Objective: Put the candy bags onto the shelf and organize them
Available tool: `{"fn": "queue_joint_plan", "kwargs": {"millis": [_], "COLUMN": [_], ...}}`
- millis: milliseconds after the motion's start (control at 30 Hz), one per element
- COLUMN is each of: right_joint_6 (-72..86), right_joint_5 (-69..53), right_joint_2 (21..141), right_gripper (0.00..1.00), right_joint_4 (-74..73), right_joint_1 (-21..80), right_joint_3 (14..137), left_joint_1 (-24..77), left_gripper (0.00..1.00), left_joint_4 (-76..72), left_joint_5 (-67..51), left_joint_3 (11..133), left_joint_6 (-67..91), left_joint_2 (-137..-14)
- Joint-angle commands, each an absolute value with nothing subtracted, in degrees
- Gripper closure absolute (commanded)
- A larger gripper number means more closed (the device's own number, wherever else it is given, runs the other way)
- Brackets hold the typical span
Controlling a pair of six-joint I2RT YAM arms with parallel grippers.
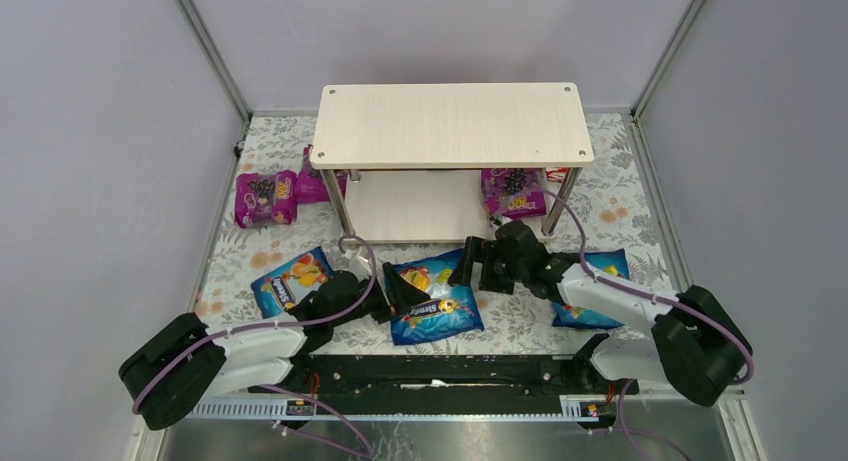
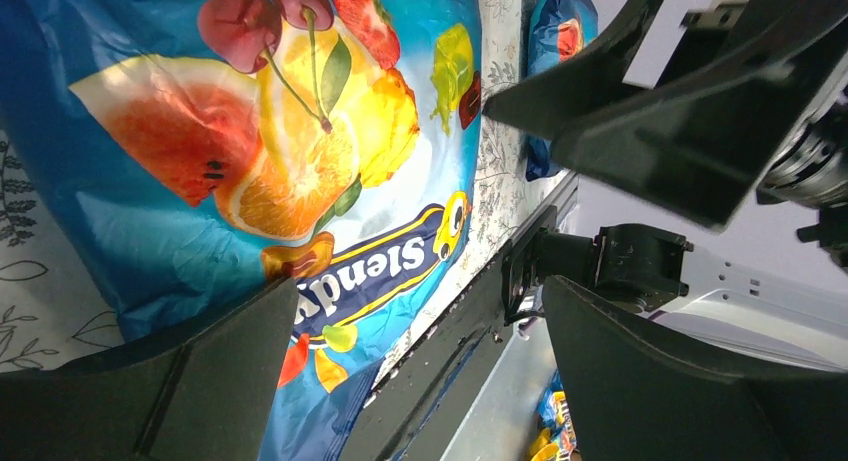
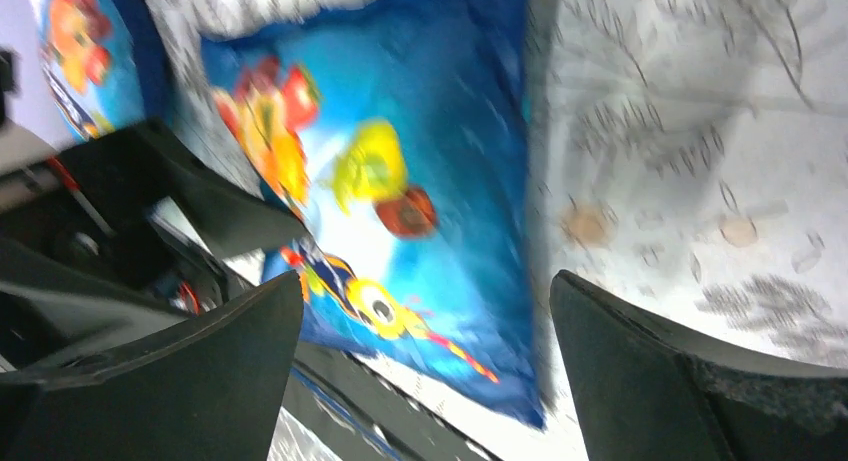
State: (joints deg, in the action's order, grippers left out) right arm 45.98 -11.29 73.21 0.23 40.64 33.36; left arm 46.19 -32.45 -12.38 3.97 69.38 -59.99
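Observation:
The shelf [image 1: 450, 124] stands at the back middle, a magenta bag on the right end of its lower board [image 1: 410, 209]. Three blue Slendy bags lie on the mat in front: left [image 1: 290, 279], middle [image 1: 437, 301], and right [image 1: 585, 293], which is partly under the right arm. Two magenta bags [image 1: 265, 198] [image 1: 318, 183] lie left of the shelf. My left gripper [image 1: 396, 293] is open at the middle bag's left edge [image 2: 280, 151]. My right gripper [image 1: 478, 267] is open above its upper right corner [image 3: 420, 171]. Neither holds anything.
A floral mat [image 1: 640, 231] covers the table between grey side walls. The black arm mounting rail [image 1: 440, 371] runs along the near edge. The two grippers are close together over the middle bag; the right gripper's fingers [image 2: 600, 76] show in the left wrist view.

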Motion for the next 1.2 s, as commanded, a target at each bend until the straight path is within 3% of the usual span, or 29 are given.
{"fn": "queue_joint_plan", "kwargs": {"millis": [0,333,600,867,1033,1167], "right_joint_6": [42.4,46.3,48.0,55.7,65.6,68.2], "right_joint_5": [-18.1,-27.2,-35.5,-41.7,-39.8,-32.4], "right_joint_2": [65.4,64.1,67.9,75.0,77.9,79.0], "right_gripper": [0.00,0.01,0.11,0.12,0.17,0.17], "right_joint_4": [-4.2,9.8,18.9,35.5,53.0,56.7], "right_joint_1": [39.4,34.4,32.2,32.3,34.6,39.8], "right_joint_3": [26.3,17.0,12.8,9.8,7.6,8.8], "left_joint_1": [46.6,50.6,53.7,53.8,53.7,54.0], "left_gripper": [0.01,0.01,0.01,0.01,0.01,0.02], "left_joint_4": [-25.1,-14.3,-14.7,-19.8,-30.8,-32.7], "left_joint_5": [-12.8,-20.9,-18.5,-16.4,-18.5,-18.9], "left_joint_3": [2.3,13.7,10.0,5.3,3.0,4.3], "left_joint_6": [69.6,66.6,71.4,76.8,79.1,78.6], "left_joint_2": [-57.8,-56.3,-53.3,-63.6,-71.7,-74.2]}}
